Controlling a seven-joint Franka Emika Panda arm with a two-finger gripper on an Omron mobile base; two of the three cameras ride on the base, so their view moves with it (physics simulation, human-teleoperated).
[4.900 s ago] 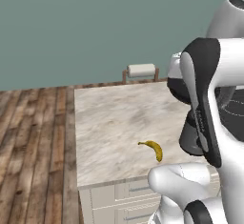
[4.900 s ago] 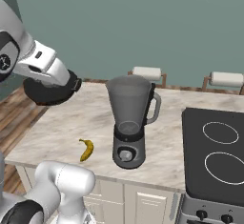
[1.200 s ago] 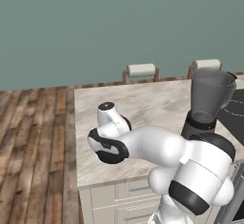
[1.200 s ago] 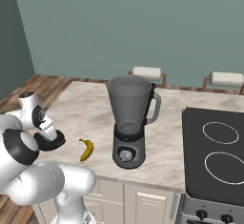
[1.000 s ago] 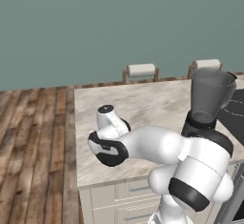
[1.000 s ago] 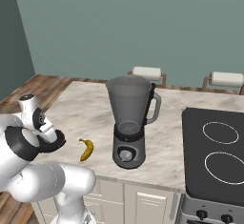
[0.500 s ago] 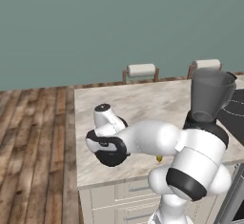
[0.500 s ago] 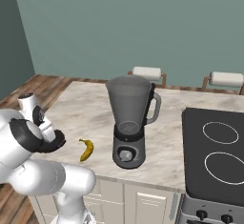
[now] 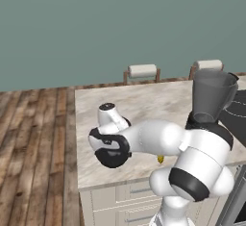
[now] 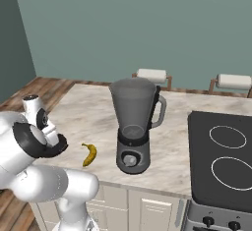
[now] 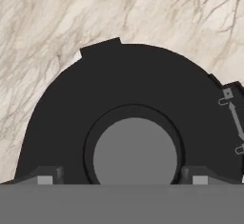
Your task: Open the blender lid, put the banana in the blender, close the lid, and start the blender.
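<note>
Since half a second ago the arm's elbow has hardly moved, and the wrist has kept low over the left part of the marble. In the hand view the tool (image 11: 120, 176) has its two tips spread wide, one on each side of the lid's grey knob (image 11: 135, 152) and neither touching it; a second ago the tips stood closer together.

The lid (image 11: 128, 99) lies flat on the marble just under the hand: a black round disc with a small tab on its rim and the round grey knob in a shallow ring at its centre. It is off the jar.

The blender (image 10: 134, 124) stands upright near the middle of the tabletop, beside the cooktop (image 10: 227, 156), where it was before. Its smoky, see-through jar is open at the mouth and sits on a dark grey base with a round dial in front.

The banana (image 10: 89, 154) lies on the marble near the front edge, to the blender's left in the right base view, apart from both blender and arm. It is yellow, curved, dark at the tips and unmoved.
</note>
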